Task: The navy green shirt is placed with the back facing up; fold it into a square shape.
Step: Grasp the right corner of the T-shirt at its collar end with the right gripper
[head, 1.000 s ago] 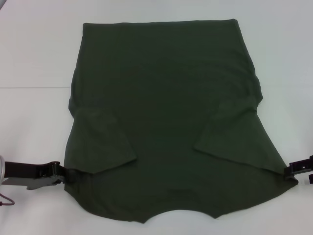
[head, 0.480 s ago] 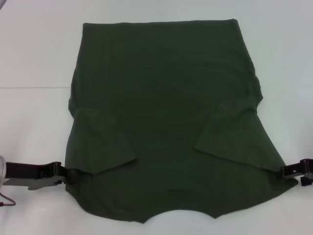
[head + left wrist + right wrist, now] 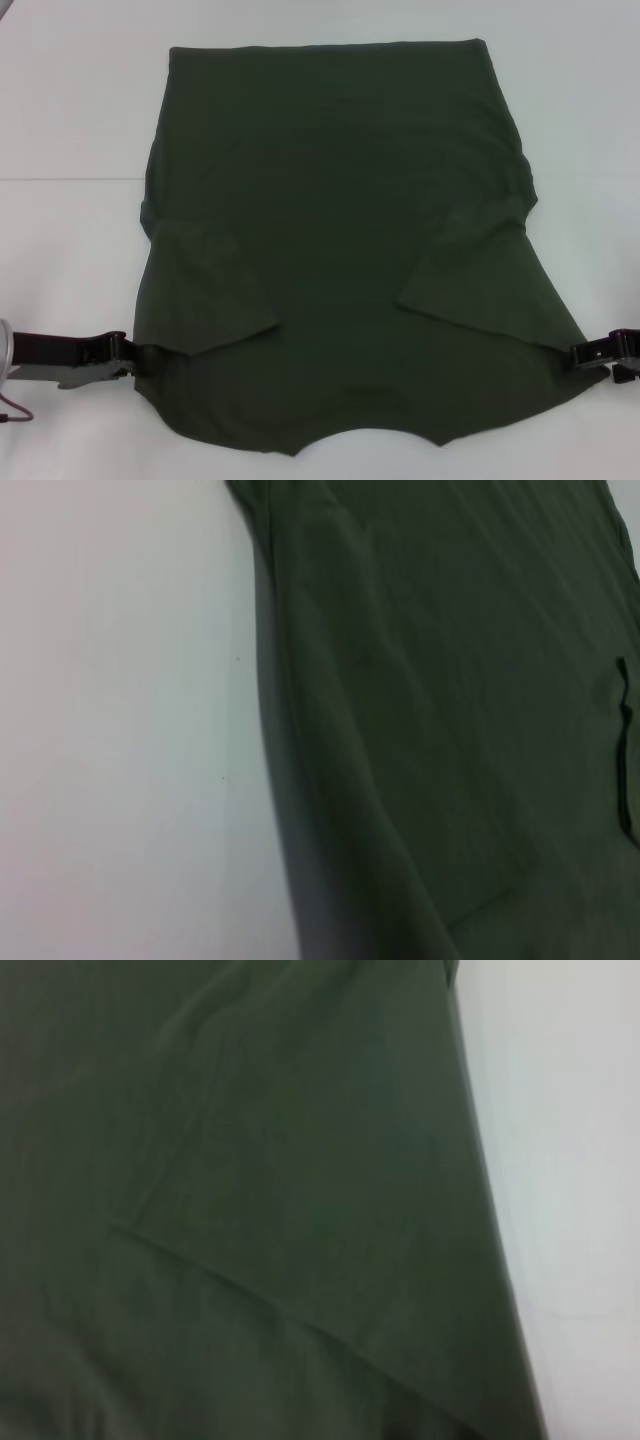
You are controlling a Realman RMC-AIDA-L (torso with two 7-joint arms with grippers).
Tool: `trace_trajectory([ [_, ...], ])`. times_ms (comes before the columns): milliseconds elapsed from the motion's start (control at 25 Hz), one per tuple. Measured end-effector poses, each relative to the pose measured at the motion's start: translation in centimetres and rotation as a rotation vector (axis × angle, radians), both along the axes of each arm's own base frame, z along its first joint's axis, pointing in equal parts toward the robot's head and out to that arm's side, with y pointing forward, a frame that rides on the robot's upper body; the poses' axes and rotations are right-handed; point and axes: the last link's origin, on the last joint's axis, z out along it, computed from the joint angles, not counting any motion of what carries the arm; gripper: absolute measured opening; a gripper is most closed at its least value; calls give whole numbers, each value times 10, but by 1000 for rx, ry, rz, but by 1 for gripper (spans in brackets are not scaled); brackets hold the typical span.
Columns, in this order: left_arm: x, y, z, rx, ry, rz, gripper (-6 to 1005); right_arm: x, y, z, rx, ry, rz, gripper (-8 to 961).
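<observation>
On the white table (image 3: 70,110) the navy green shirt (image 3: 340,200) lies spread flat with its plain side up, the collar notch at the near edge and the hem at the far edge. Both short sleeves are already turned inward onto the body, so the cloth reads as a rough trapezoid, wider toward the robot.

The left gripper (image 3: 128,354) sits low at the shirt's near left corner, touching the edge just below the folded sleeve. The right gripper (image 3: 582,354) is at the matching near right corner, its tip meeting the cloth. The left fingers are most likely clamped on fabric, while the right ones are open; the head view shows this at their dark tips at the hem, though neither wrist view shows any fingers, only green cloth beside bare table.

The step in hand looks like taking both shoulder corners for a lengthwise fold toward the hem. To do it well, each gripper should bite all layers at its corner, at the same depth, then lift together and level so the sleeves stay tucked and the fold line runs straight across.
</observation>
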Motion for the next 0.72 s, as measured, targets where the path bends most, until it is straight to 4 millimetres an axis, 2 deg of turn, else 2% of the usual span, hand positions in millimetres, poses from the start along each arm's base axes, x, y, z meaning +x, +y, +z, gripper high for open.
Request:
trace_trajectory([
  [720,1,1,-1,3,0,-2,42,-3,3,-7,-3,7,5,914],
])
